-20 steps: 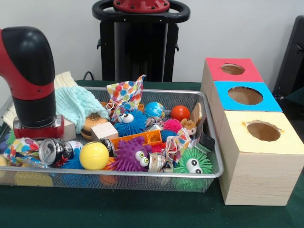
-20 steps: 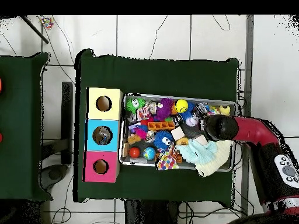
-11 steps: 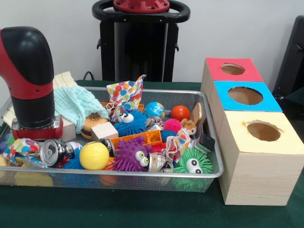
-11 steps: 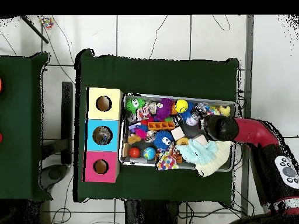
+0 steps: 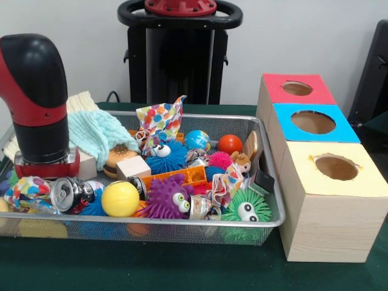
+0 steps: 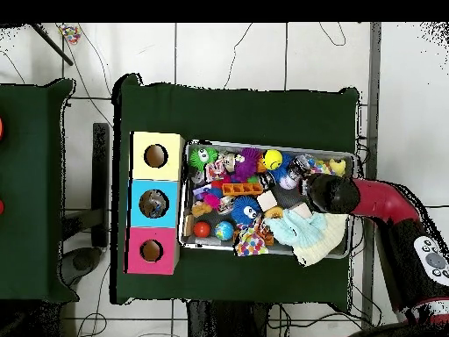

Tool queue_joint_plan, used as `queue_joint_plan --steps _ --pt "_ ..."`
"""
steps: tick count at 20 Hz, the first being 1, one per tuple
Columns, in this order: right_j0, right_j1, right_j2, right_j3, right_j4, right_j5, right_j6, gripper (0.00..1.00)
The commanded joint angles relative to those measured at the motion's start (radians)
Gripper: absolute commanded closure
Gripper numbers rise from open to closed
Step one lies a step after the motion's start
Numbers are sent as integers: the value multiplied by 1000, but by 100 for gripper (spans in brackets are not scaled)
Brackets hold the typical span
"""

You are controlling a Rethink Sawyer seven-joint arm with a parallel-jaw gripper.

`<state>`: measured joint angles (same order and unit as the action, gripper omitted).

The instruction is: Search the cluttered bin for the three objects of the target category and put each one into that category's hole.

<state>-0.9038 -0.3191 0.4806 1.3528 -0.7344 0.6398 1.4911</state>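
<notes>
My gripper is down in the left end of the wire bin, just behind a crushed can and a polka-dot wrapper; the clutter hides its tips. In the overhead view the gripper sits at the bin's right end beside a mint cloth. Toys fill the bin: a yellow ball, purple spiky ball, green spiky ball, blue spiky ball, wooden block, globe ball and red ball.
Three wooden boxes stand in a row right of the bin, each with a round hole: red, blue, yellow. A mint cloth and a cream cloth hang over the bin's back left rim. Green cloth covers the table.
The arm's wrist has barely moved in the front view. The bin's contents look unmoved.
</notes>
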Motion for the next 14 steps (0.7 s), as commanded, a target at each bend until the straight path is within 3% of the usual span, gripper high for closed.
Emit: queue_joint_plan --steps 1,8,14 --pt "-75 62 -55 47 -33 -158 44 0" --pt "-120 37 -101 245 -116 -295 2 0" --pt "-101 16 -142 330 -158 -389 2 0"
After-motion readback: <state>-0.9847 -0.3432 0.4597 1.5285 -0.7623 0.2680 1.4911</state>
